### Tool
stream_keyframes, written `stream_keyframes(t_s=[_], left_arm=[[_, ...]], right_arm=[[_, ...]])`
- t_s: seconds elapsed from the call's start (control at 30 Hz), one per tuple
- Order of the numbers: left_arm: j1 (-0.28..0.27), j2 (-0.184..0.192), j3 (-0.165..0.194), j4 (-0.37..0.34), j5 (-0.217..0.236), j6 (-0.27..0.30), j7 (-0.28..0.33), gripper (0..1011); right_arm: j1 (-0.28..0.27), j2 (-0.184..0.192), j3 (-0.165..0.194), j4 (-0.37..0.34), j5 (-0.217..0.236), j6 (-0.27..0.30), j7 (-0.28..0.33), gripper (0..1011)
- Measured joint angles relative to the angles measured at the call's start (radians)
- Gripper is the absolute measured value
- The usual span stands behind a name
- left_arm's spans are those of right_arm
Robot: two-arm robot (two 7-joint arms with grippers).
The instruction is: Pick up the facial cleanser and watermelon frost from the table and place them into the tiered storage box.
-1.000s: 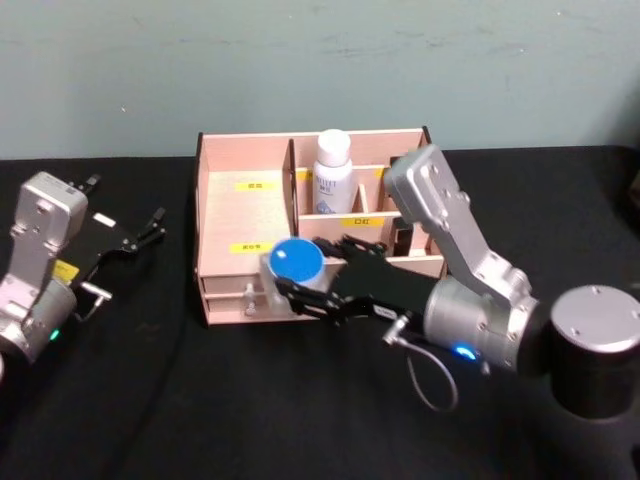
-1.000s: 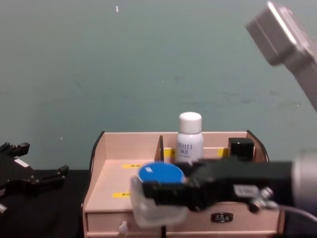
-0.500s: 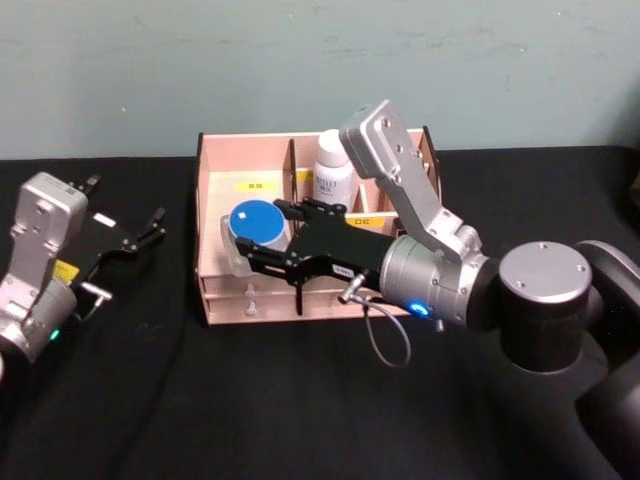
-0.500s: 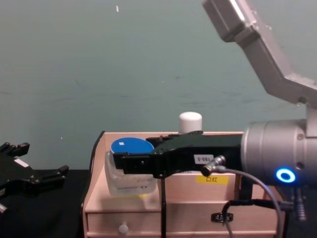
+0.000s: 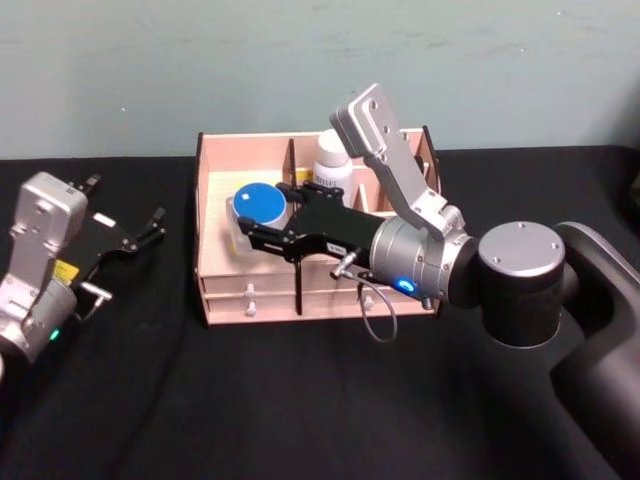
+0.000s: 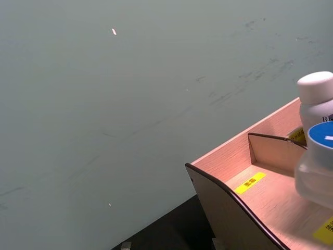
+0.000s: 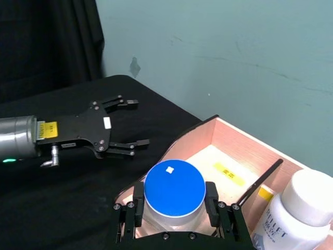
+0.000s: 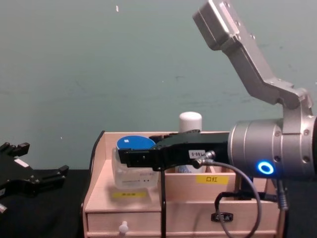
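Note:
My right gripper (image 5: 262,213) is shut on a clear jar with a blue lid (image 5: 258,204), the watermelon frost. It holds the jar upright over the wide left compartment of the tiered storage box (image 5: 222,291). In the right wrist view the fingers (image 7: 138,201) clamp both sides of the jar (image 7: 174,188). From the chest, the jar (image 8: 130,173) sits low over the upper step; whether it touches is unclear. A white bottle (image 5: 333,154), the facial cleanser, stands upright in a rear compartment. My left gripper (image 5: 150,228) hangs open above the table, left of the box.
The box (image 8: 99,218) has a low drawer with a white knob (image 8: 123,227) and yellow labels. A thin divider (image 7: 259,182) separates the jar's compartment from the bottle (image 7: 294,213). Black cloth covers the table (image 5: 200,400); a teal wall stands close behind.
My right gripper carried the jar from in front of the drawer back over the box's left compartment. The left arm stayed still.

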Motion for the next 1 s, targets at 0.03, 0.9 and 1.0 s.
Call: stream_keyframes(t_s=[0.03, 0.9, 1.0], left_arm=[[0.0, 0.0, 0.0, 0.0, 0.0, 0.0, 0.0, 1001], [0.0, 0.0, 0.0, 0.0, 0.0, 0.0, 0.0, 1001], [0.0, 0.0, 0.0, 0.0, 0.0, 0.0, 0.0, 1001]], right_arm=[[0.002, -0.002, 0.0, 0.004, 0.0, -0.001, 0.0, 702], [0.086, -0.069, -0.019, 0.152, -0.036, -0.029, 0.001, 702], [0.1, -0.08, -0.017, 0.175, -0.04, -0.032, 0.001, 702]])
